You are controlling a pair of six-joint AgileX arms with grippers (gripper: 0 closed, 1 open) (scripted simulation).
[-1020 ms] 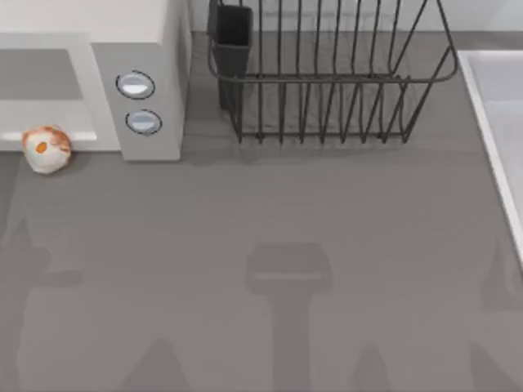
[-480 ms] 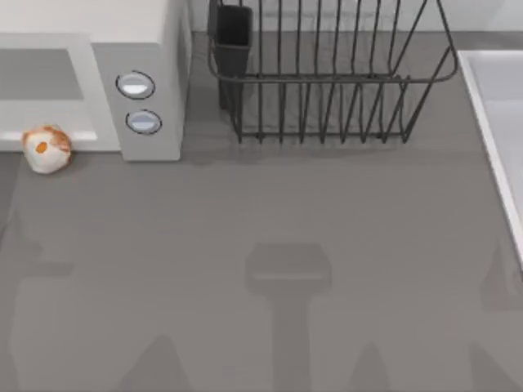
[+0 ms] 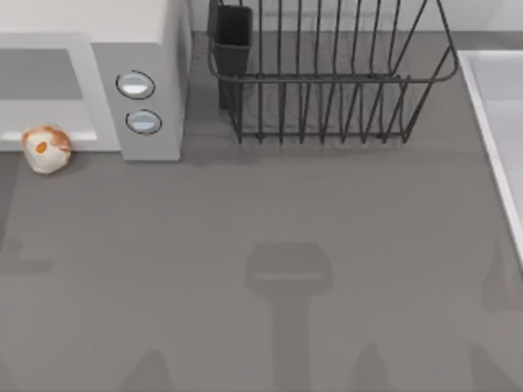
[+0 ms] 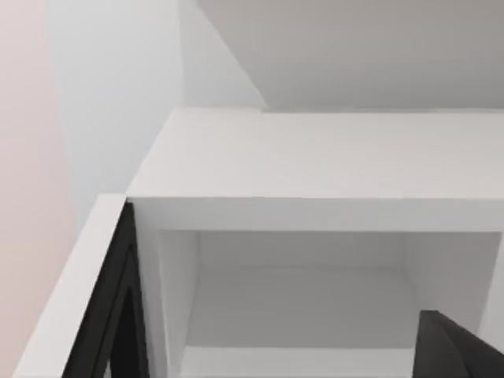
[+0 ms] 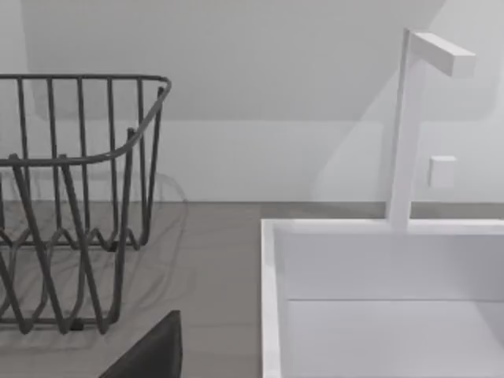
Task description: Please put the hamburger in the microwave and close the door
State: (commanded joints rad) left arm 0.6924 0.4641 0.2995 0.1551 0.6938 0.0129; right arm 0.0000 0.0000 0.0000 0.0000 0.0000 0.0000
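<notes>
The hamburger (image 3: 46, 149), a small whitish lump with orange patches, lies on the table at the far left, touching the front of the microwave (image 3: 122, 24). Two silver knobs (image 3: 135, 84) sit on the microwave's grey panel. In the left wrist view the microwave (image 4: 315, 157) shows a pale cavity, and the door (image 4: 94, 307) stands swung out beside it with its dark inner edge showing. A dark part of my left gripper (image 4: 461, 350) juts into that view. A dark part of my right gripper (image 5: 150, 354) shows in the right wrist view, near the rack and sink.
A black wire rack (image 3: 327, 73) holding a dark cup (image 3: 233, 37) stands at the back middle, to the right of the microwave. A white sink (image 3: 494, 122) with a faucet (image 5: 409, 118) fills the right edge. Grey tabletop stretches across the front.
The faint arm shadow at the table's left edge has shifted. The hamburger, microwave and rack have not moved.
</notes>
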